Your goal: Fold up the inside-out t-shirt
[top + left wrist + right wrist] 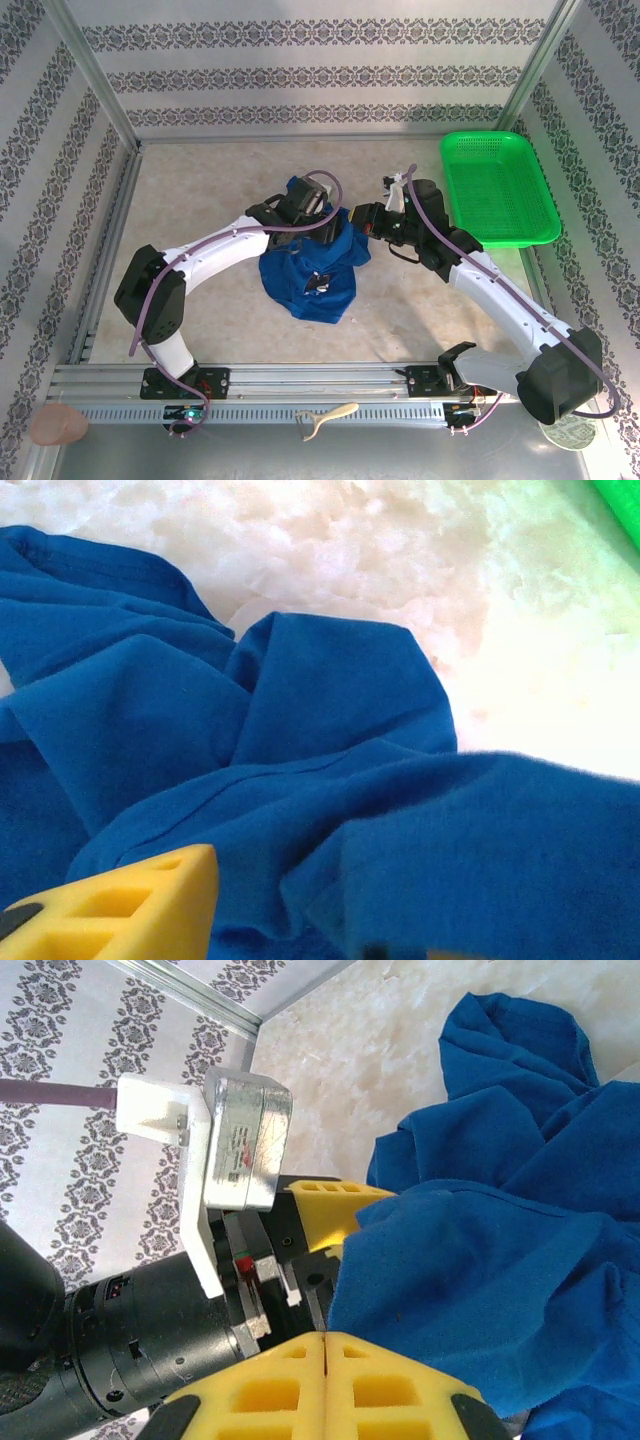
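Shows soft, creased blue t-shirt (305, 275) bunched at frame centre, long axis running upper middle to lower middle. Finds right gripper (356, 222) pinched shut on its upper-right edge. Finds left gripper (322, 215), half buried in folds, not yet gripping; cannot tell whether it is closing.

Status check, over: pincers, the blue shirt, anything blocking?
Right pincer shut at the t-shirt edge, grip unclear. Left pincer in the folds, unclear whether closing. Shirt crumpled mid-table, unfolded. Green basket far right, clear of it.

t-shirt (308, 283) on table (200, 190), basket (497, 188) behind right
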